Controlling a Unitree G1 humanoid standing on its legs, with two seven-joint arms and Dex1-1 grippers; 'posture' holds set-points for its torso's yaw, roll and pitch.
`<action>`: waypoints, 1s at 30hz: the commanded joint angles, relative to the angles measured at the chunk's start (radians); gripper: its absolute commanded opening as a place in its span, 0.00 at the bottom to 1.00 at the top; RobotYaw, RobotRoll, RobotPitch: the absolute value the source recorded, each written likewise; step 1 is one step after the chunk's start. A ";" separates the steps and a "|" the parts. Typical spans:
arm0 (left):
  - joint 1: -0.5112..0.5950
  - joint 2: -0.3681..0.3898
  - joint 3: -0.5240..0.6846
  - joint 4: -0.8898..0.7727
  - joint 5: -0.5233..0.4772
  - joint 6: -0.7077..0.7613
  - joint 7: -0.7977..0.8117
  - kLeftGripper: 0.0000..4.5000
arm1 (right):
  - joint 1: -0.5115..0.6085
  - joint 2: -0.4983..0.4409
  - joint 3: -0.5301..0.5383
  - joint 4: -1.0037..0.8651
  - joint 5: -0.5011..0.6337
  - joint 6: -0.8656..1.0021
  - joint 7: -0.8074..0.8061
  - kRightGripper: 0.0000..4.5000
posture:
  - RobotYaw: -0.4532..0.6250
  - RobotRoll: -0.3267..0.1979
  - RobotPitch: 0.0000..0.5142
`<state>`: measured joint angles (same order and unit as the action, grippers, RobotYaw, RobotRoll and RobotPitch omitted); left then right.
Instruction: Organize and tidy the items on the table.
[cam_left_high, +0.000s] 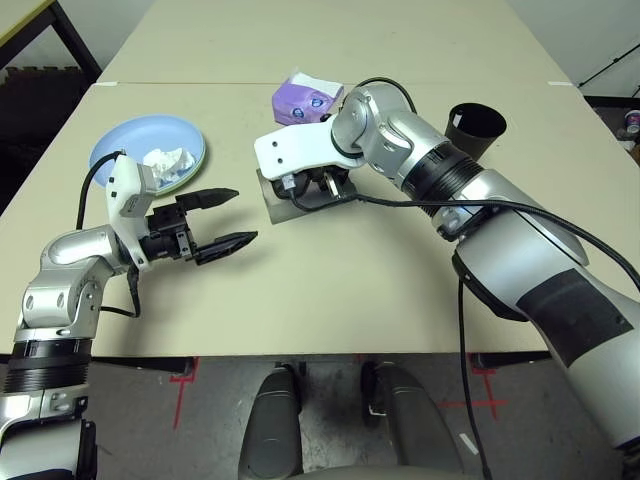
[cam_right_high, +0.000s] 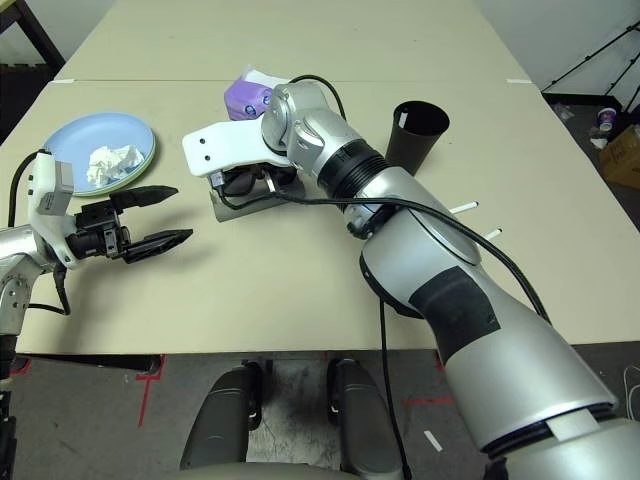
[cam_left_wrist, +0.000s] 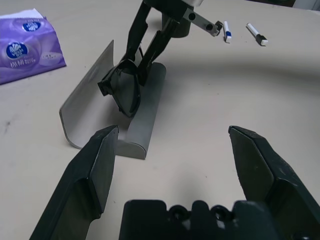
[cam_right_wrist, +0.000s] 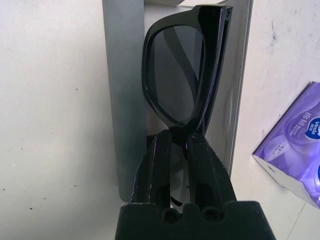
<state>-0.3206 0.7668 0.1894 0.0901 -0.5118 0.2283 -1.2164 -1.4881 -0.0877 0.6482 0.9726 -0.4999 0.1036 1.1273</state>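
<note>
Sunglasses (cam_right_wrist: 182, 75) hang pinched in the right end effector (cam_right_wrist: 179, 150) over the open glasses case (cam_left_wrist: 142, 107) for stowing, while the left end effector (cam_left_high: 222, 220) waits spread nearby.

Even, bright overhead light falls on the table (cam_left_high: 330, 280), with soft, short shadows and no hard glare. Both eye views are sharp but bend slightly at the edges. In the right wrist view, the sunglasses (cam_right_wrist: 182, 75) show a dull sheen.
</note>
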 joint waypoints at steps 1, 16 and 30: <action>0.017 0.006 0.007 -0.025 -0.004 -0.001 -0.001 1.00 | -0.027 0.016 -0.019 0.025 0.002 -0.021 -0.006 0.07 | 0.50 0.62 0.36; 0.036 0.012 0.008 -0.070 -0.005 0.011 0.005 1.00 | -0.058 0.035 -0.010 0.111 -0.026 -0.097 -0.037 0.07 | 0.51 0.62 0.37; 0.041 0.015 0.010 -0.085 -0.007 0.023 0.008 1.00 | -0.046 0.052 -0.011 0.129 -0.039 -0.108 -0.038 0.07 | 0.51 0.62 0.37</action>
<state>-0.2949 0.7684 0.1922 0.0194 -0.5120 0.2453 -1.2041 -1.5267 -0.0443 0.6472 1.1013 -0.5370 -0.0006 1.0848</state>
